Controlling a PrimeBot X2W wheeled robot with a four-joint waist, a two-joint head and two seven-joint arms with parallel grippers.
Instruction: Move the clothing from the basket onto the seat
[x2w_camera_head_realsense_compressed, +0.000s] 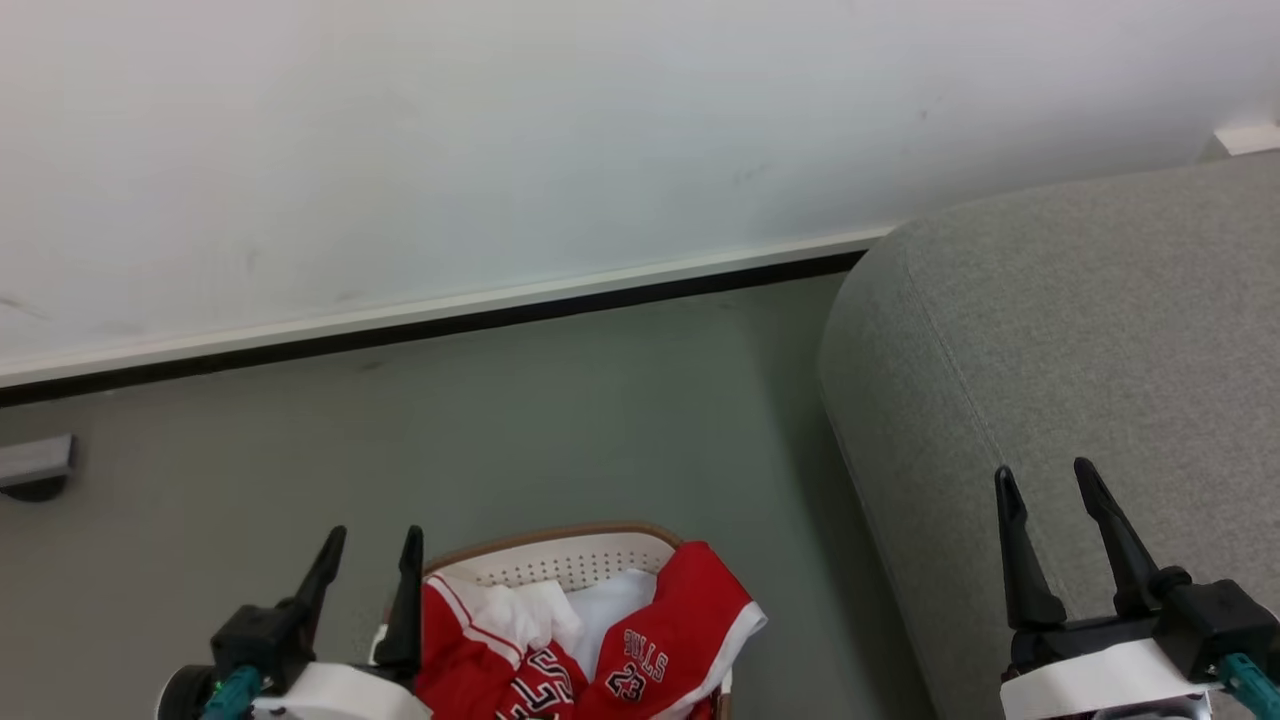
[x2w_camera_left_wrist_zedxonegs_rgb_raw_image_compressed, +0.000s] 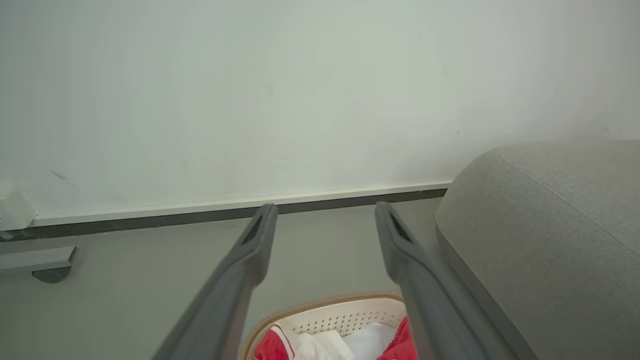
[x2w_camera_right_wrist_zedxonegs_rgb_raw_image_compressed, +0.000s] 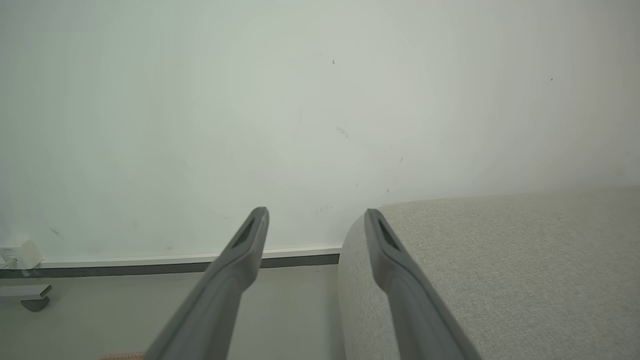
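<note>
The cream basket (x2w_camera_head_realsense_compressed: 570, 562) with its brown rim sits on the floor at the bottom middle of the head view. In it lie the red jersey and shorts (x2w_camera_head_realsense_compressed: 660, 640) marked "BULLS 23" and a white garment (x2w_camera_head_realsense_compressed: 540, 610). One red piece hangs over the basket's right rim. My left gripper (x2w_camera_head_realsense_compressed: 372, 545) is open, just left of the basket and holding nothing. The left wrist view looks past its fingers at the wall and floor, with the basket (x2w_camera_left_wrist_zedxonegs_rgb_raw_image_compressed: 345, 312) and clothing (x2w_camera_left_wrist_zedxonegs_rgb_raw_image_compressed: 320, 345) at the bottom edge. The grey sofa (x2w_camera_head_realsense_compressed: 1080, 380) fills the right side. My right gripper (x2w_camera_head_realsense_compressed: 1045, 480) hangs open over the sofa's end, also empty.
A white wall (x2w_camera_head_realsense_compressed: 500, 130) with a dark skirting strip runs behind the floor. A small grey fitting (x2w_camera_head_realsense_compressed: 35, 465) sits on the floor at the far left. Bare grey floor (x2w_camera_head_realsense_compressed: 600, 420) lies between basket, wall and sofa.
</note>
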